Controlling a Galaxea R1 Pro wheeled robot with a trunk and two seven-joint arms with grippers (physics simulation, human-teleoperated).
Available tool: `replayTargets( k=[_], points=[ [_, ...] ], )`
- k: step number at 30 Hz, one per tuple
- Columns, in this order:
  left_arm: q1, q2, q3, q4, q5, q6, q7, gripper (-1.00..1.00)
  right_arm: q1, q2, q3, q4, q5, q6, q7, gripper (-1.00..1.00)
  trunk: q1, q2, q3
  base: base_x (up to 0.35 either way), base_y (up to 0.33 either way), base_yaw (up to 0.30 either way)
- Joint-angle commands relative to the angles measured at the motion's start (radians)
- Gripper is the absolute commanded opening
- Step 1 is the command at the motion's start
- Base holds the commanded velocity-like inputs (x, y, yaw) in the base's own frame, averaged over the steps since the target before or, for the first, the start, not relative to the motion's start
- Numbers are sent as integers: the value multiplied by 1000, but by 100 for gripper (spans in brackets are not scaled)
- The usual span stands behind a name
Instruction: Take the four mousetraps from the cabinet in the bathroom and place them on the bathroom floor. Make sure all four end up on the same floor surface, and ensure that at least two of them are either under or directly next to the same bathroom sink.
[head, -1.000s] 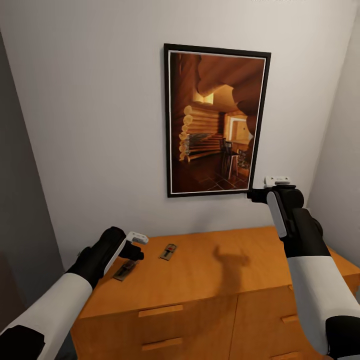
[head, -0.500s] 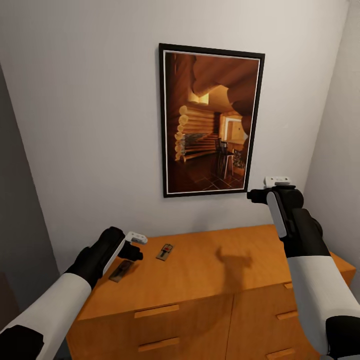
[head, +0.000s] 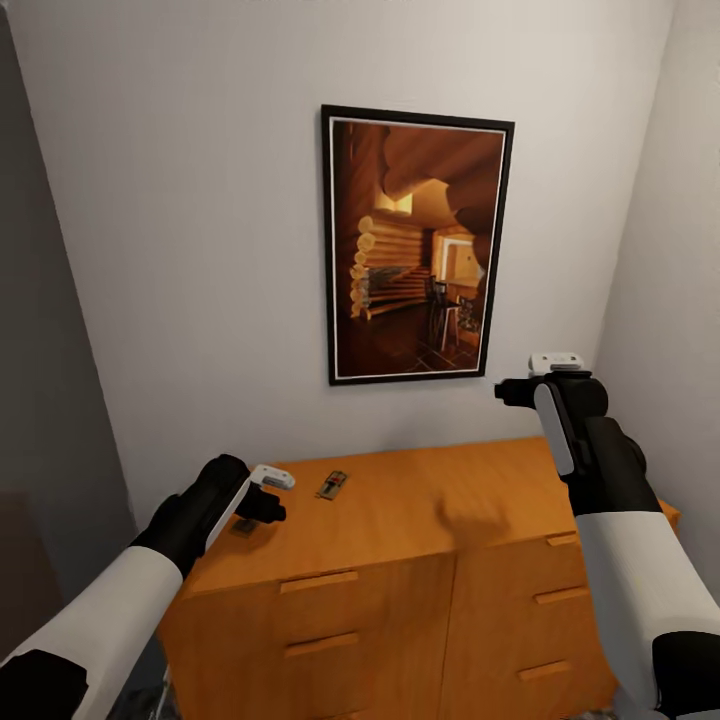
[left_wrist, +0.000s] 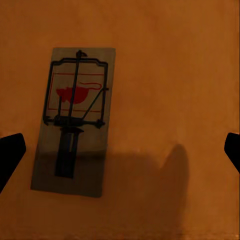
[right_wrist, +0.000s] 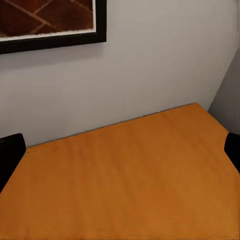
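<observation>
Two small flat mousetraps lie on the flat top of the low orange-brown wooden cabinet (head: 400, 500). The left gripper (head: 272, 492) hovers directly above one grey-brown mousetrap with black wire and a red mouse mark (left_wrist: 74, 120), its fingers spread wide, nothing between them. Just beyond and to the right of that gripper lies a second mousetrap (head: 332, 485). The right gripper (head: 510, 385) is raised well above the cabinet's bare right side, fingers spread, beside a black-framed picture of a log cabin interior (head: 415, 240).

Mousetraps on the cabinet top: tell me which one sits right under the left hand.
The mousetrap directly below the left hand, half hidden by it in the head view. The other mousetrap lies uncovered, farther toward the wall.
</observation>
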Motion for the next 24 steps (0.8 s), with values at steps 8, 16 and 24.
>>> replayTargets(
  k=[8, 16, 24],
  points=[
    [-1, 2, -4, 0, 0, 3, -1, 100, -1, -1, 1, -1, -11, 3, -9, 100, 0, -1, -1, -56, 0, 0],
    [-1, 12, 0, 4, 4, 2, -5, 100, -2, -2, 1, -1, -10, 3, -9, 100, 0, -1, -1, -7, 0, 0],
    [-1, 52, 8, 5, 16, -2, -109, 100, -3, -3, 1, 1, -10, 3, -8, 100, 0, -1, -1, 0, 0, 0]
  ],
)
